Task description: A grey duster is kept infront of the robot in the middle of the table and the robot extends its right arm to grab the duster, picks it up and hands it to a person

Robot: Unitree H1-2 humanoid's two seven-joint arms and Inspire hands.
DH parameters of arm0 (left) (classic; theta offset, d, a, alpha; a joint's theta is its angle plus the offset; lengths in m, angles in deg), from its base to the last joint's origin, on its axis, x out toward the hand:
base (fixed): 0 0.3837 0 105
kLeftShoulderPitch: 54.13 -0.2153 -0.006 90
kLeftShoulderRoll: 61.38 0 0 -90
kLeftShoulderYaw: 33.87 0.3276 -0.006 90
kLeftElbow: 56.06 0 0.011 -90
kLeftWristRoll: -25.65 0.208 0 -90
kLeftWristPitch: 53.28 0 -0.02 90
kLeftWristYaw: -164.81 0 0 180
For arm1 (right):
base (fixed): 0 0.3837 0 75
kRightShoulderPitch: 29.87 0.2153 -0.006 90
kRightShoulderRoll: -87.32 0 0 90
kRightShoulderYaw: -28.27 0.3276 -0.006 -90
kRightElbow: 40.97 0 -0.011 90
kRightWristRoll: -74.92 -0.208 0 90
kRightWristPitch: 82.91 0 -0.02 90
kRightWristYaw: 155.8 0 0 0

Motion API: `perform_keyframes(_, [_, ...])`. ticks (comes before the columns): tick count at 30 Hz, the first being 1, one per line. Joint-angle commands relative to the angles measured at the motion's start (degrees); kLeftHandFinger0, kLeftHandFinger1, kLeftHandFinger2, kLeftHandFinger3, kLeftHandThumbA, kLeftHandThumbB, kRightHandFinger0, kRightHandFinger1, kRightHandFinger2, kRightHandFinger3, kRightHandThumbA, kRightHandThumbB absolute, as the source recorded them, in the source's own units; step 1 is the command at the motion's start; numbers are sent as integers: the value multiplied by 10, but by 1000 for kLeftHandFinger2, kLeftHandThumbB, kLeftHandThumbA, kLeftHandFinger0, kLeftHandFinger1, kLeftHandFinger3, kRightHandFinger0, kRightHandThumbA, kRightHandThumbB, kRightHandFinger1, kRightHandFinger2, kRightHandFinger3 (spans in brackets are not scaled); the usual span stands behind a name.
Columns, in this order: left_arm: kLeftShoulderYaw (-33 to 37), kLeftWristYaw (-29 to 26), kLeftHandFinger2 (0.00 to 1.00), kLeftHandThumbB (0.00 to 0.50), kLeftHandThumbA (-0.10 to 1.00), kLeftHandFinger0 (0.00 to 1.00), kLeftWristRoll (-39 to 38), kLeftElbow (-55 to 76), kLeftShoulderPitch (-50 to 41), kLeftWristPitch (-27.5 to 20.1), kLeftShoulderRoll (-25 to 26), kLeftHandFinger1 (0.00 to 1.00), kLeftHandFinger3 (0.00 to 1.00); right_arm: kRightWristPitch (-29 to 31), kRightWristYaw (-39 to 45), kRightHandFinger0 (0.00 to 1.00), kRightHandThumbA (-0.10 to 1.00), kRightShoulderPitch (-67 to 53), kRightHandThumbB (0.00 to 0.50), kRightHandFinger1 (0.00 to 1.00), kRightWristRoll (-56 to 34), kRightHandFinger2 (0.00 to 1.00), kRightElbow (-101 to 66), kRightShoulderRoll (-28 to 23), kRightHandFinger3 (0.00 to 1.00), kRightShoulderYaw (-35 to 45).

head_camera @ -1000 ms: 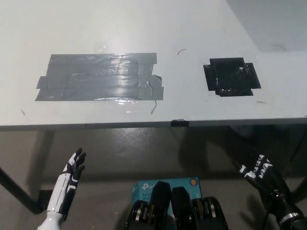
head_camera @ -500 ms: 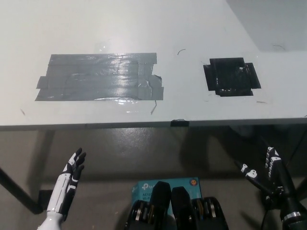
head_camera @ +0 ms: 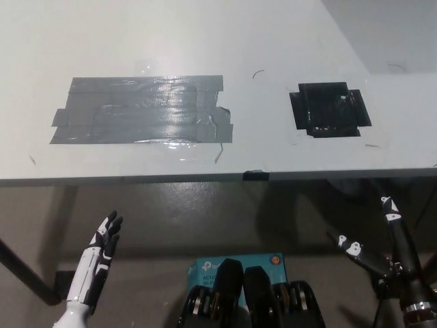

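Below the table [head_camera: 205, 41] edge, both hands open: left hand [head_camera: 104, 244], right hand [head_camera: 382, 246].

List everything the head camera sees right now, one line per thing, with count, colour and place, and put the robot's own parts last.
Table: one, white, fills the upper half of the view, its front edge running across the middle.
Grey tape patch: one, shiny grey, on the table, left of centre.
Black tape patch: one, black, on the table, to the right.
Box: one, teal, on the floor under the table, bottom centre.
Grey duster: none in view.
Left hand: one, white, lower left, below the table edge, open, holding nothing.
Right hand: one, black, lower right, below the table edge, fingers spread, holding nothing.
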Motion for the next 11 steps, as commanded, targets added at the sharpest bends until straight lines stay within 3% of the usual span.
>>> perform_keyframes(1, [-2,-10,1000,292,1000,992,9,14,-3,-26,6,1000,1000,55,-8,1000,937,2,434,1000,46,1000,-4,1,1000,12])
perform_keyframes(11, [-1,-10,1000,287,1000,997,15,18,-4,-21,7,1000,1000,58,5,1000,897,0,398,1000,52,1000,-4,8,1000,20])
